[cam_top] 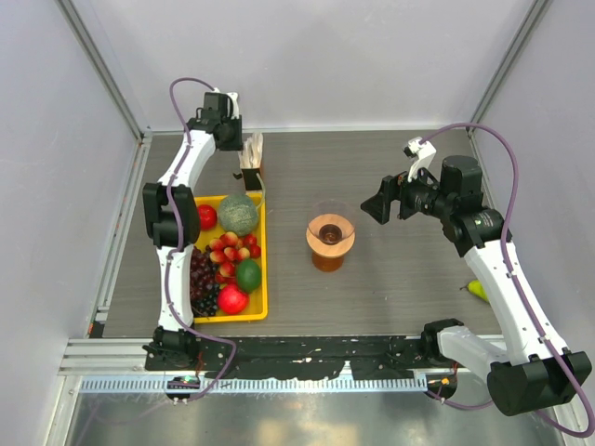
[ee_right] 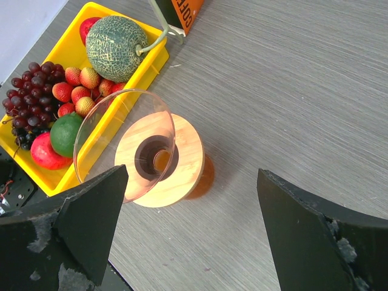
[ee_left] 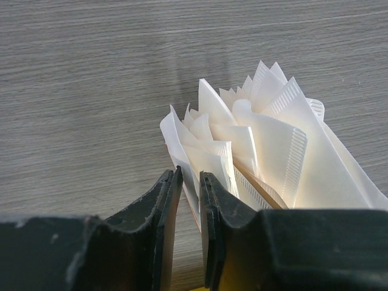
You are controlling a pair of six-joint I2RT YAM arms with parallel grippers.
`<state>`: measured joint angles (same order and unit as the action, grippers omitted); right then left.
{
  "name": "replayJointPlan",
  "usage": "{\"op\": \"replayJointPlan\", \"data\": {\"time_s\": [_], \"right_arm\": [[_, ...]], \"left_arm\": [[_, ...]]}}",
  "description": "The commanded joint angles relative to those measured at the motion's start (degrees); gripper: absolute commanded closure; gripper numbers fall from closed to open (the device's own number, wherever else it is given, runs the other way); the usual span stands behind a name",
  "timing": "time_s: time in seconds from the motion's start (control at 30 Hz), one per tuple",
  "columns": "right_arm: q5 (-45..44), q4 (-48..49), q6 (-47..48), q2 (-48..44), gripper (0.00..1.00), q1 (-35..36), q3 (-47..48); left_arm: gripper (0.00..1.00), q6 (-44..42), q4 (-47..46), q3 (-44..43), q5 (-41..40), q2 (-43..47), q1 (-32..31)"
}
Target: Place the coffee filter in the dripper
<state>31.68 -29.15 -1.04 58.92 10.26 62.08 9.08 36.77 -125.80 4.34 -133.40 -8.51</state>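
The coffee filter [ee_left: 180, 142] is the outermost white sheet of an upright fanned bundle of filter papers [ee_left: 267, 139]; its edge runs down between my left gripper's [ee_left: 189, 174] fingers, which stand a narrow gap apart with table showing beside the paper. In the top view the left gripper [cam_top: 240, 139] is at the bundle [cam_top: 252, 151] at the back left. The dripper [cam_top: 330, 230], with a tan collar and clear cone, sits on a jug of amber liquid [cam_top: 327, 261] mid-table. My right gripper [cam_top: 374, 209] is open and empty, hovering just right of the dripper [ee_right: 182, 145].
A yellow tray [cam_top: 263, 269] of fruit with a green melon [cam_top: 238, 214] lies left of the dripper, also in the right wrist view [ee_right: 91, 9]. A small dark box [cam_top: 251, 176] stands at the bundle's foot. A green pear [cam_top: 476, 290] lies at the right.
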Motion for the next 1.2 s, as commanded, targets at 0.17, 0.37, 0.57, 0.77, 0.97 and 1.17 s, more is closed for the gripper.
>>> {"op": "replayJointPlan", "data": {"time_s": [0.17, 0.37, 0.57, 0.77, 0.97, 1.17], "right_arm": [[1.1, 2.87, -0.72, -0.29, 0.06, -0.24, 0.05], [1.28, 2.87, -0.81, -0.56, 0.06, -0.42, 0.05], [1.28, 2.95, -0.81, -0.56, 0.06, -0.33, -0.03], [1.54, 2.87, -0.9, -0.38, 0.06, -0.42, -0.03], [1.8, 3.04, -1.07, -0.38, 0.06, -0.42, -0.12], [1.89, 3.22, -0.98, -0.38, 0.05, -0.42, -0.3]], "left_arm": [[0.75, 0.85, -2.76, -0.59, -0.38, 2.89, 0.25], [0.73, 0.5, -2.76, -0.76, -0.82, 3.5, 0.08], [0.73, 0.32, -2.41, -0.68, -0.91, 3.33, 0.08], [0.66, 0.67, -3.2, -0.59, -0.56, 3.77, 0.08], [0.67, 0.85, -3.46, -0.85, -0.56, 3.94, 0.08], [0.67, 0.94, -3.64, -0.94, -0.74, 4.12, 0.08]]}}
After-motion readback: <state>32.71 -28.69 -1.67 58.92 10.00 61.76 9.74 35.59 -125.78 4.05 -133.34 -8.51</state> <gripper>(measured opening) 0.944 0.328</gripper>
